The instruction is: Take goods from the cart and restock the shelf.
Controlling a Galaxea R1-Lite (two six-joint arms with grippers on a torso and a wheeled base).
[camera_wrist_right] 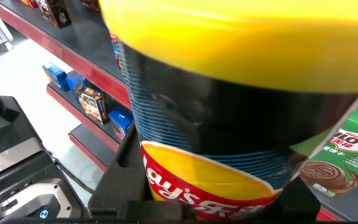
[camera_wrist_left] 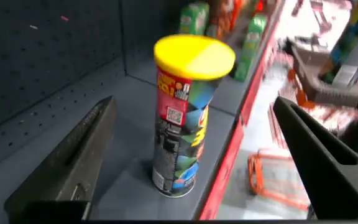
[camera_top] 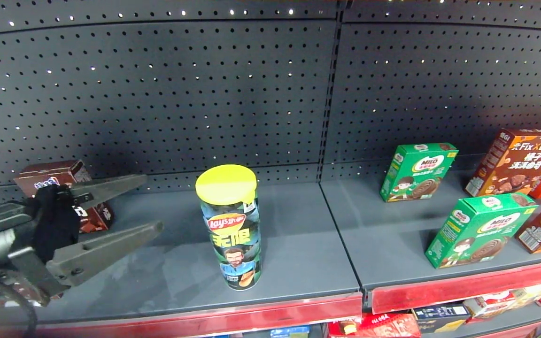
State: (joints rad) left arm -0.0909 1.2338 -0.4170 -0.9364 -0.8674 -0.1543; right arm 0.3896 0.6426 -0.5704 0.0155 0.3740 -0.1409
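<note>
A tall chip can (camera_top: 234,227) with a yellow lid stands upright on the grey shelf (camera_top: 298,263), near its front edge. My left gripper (camera_top: 154,202) is level with the can on its left side, open, with both fingertips a short way off it. From the left wrist the same can (camera_wrist_left: 182,118) stands ahead of the open gripper (camera_wrist_left: 194,106), between the lines of its two fingers (camera_wrist_left: 73,162). A second chip can (camera_wrist_right: 229,118) with a yellow lid sits close up in my right gripper (camera_wrist_right: 210,196), which is shut on it beside the shelf front.
A brown box (camera_top: 66,188) stands behind the left gripper by the pegboard back (camera_top: 181,94). Green boxes (camera_top: 418,171) (camera_top: 479,230) and brown and orange boxes (camera_top: 517,162) fill the shelf's right half. Lower shelves (camera_wrist_right: 86,99) hold more goods. An orange basket (camera_wrist_left: 275,180) sits on the floor.
</note>
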